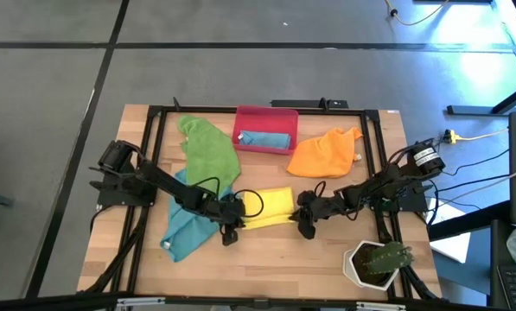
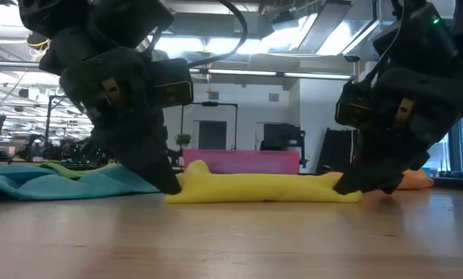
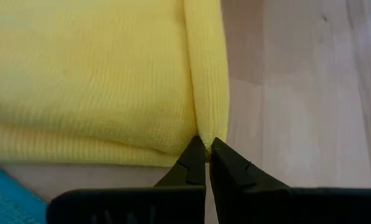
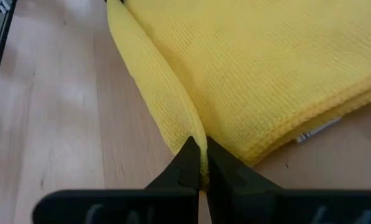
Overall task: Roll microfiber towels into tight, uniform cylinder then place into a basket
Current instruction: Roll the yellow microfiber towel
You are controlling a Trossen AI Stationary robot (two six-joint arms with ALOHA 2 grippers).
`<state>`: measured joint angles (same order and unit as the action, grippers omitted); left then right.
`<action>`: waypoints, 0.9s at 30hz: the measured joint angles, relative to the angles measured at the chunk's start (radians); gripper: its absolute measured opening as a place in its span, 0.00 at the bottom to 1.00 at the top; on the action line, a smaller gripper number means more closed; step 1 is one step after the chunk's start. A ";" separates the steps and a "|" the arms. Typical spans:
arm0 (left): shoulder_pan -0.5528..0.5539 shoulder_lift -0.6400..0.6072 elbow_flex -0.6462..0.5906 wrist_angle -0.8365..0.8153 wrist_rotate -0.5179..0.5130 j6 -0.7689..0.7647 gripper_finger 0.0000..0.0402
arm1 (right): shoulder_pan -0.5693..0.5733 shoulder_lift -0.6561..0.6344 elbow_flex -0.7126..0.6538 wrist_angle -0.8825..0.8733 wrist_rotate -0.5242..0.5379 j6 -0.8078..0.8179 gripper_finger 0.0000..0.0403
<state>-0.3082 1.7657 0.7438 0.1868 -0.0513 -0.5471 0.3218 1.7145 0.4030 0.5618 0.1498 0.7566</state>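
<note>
A yellow towel (image 1: 270,207) lies folded on the wooden table, its near edge turned over into a narrow strip (image 3: 205,68). My left gripper (image 1: 232,231) is shut on the strip's left end. My right gripper (image 1: 306,228) is shut on its right end. The red-pink basket (image 1: 279,115) stands at the far edge and holds a rolled teal towel (image 1: 266,140). Another teal towel (image 1: 181,231) lies under my left arm, a green towel (image 1: 210,151) lies far left and an orange towel (image 1: 325,155) far right. My left gripper pinches the left end of the yellow towel's turned-over near edge (image 3: 201,132) between its two fingertips. The fingers (image 2: 167,182) slant down from the near left. The towel lies on the table, slack. My right gripper pinches the right end of the same turned-over edge (image 4: 196,138) between its two fingertips. The fingers (image 2: 347,184) slant down from the near right. The strip runs away from them along the table and stays flat on the wood.
A white hexagonal plant pot (image 1: 377,263) stands at the near right corner. A black frame (image 1: 154,155) runs around the table top. Bare wood (image 1: 266,263) lies between the yellow towel and the near edge.
</note>
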 joint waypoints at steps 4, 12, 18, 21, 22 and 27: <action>-0.001 0.000 -0.002 0.022 0.003 0.048 0.05 | 0.000 0.004 -0.001 0.014 0.000 -0.002 0.03; 0.000 -0.015 0.013 -0.008 -0.002 0.115 0.27 | 0.000 0.004 -0.003 0.016 0.000 -0.002 0.03; 0.001 -0.104 0.043 -0.106 -0.076 0.160 0.36 | -0.001 0.004 -0.003 0.017 -0.001 -0.001 0.03; -0.014 -0.152 0.043 -0.086 -0.139 0.214 0.37 | -0.002 0.004 -0.004 0.018 -0.001 0.000 0.03; -0.023 -0.162 0.043 -0.072 -0.161 0.233 0.37 | -0.002 0.004 -0.004 0.020 -0.003 0.001 0.03; -0.078 -0.135 0.052 0.012 -0.236 0.342 0.37 | -0.012 0.004 -0.004 0.019 -0.005 0.014 0.03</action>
<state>-0.3867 1.6310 0.7959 0.1986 -0.2877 -0.2055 0.3095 1.7187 0.3992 0.5807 0.1444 0.7710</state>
